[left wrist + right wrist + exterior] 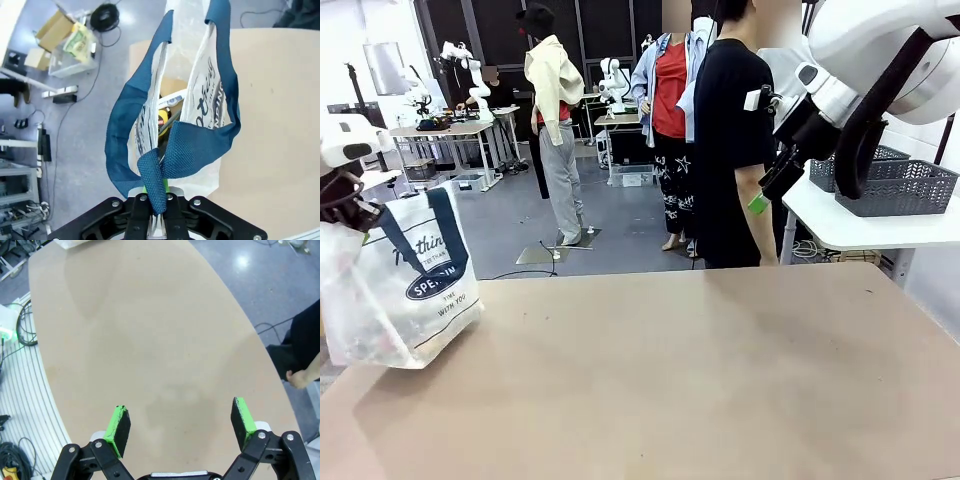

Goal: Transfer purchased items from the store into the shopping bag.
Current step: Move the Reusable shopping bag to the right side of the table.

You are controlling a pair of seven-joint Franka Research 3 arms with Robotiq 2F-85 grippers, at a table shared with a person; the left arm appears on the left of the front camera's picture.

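Your left gripper pinches the navy strap of the translucent whitish plastic shopping bag, at the table's nine o'clock edge. Right gripper jaws spread, high at two o'clock.

The front camera sat low at the near edge of the desk, facing across it toward the room. The left wrist camera looked steeply down, close above the shopping bag, which the front view shared at left. The right wrist camera faced down from higher over the bare desk.
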